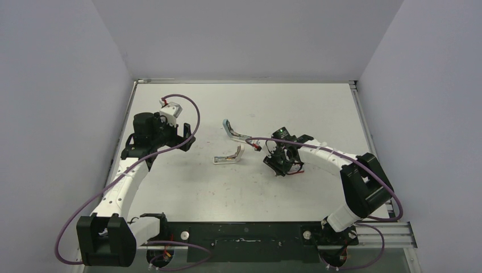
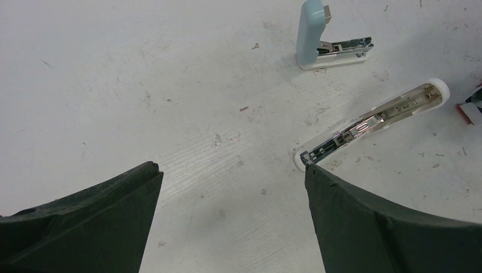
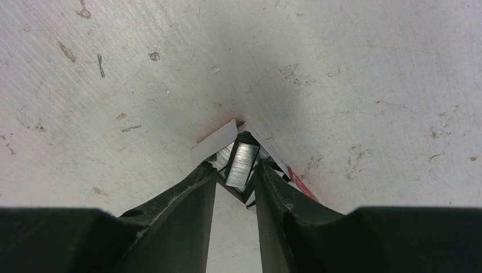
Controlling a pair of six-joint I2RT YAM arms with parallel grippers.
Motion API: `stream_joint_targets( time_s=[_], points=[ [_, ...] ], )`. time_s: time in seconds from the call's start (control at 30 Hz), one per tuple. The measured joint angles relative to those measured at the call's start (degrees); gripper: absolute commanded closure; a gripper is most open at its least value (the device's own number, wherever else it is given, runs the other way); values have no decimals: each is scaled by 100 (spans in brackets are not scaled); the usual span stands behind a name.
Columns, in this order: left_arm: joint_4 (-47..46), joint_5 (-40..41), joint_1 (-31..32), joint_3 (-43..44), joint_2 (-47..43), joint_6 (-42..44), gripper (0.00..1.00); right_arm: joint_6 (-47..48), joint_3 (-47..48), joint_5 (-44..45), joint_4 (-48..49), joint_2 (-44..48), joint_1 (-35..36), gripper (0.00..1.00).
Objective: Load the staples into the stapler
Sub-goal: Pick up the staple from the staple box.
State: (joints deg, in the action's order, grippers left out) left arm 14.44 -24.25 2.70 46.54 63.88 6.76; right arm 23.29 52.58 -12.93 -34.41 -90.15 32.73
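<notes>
A lab: white table (image 1: 187, 193) boxed by plain walls (image 1: 244, 34).

Staples (image 3: 241, 165): one silvery-grey strip, tilted, in an opened red-and-white box (image 3: 215, 145), between the right tool (image 3: 236, 172) fingertips.
White stapler (image 2: 375, 118): swung open flat on the counter (image 2: 113, 85), metal channel up.
Light-blue stapler (image 2: 311, 34): open, top arm upright, nearby.

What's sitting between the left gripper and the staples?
The open white stapler lies between the left gripper and the staples, seen in the top view.
</notes>
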Motion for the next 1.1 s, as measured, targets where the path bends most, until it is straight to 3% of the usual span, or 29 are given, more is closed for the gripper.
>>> stream_joint_targets(
  time_s=[1.1],
  points=[
    [0, 4, 0, 0, 0, 20, 3, -2, -96, -295, 2, 59, -166, 68]
  ],
)
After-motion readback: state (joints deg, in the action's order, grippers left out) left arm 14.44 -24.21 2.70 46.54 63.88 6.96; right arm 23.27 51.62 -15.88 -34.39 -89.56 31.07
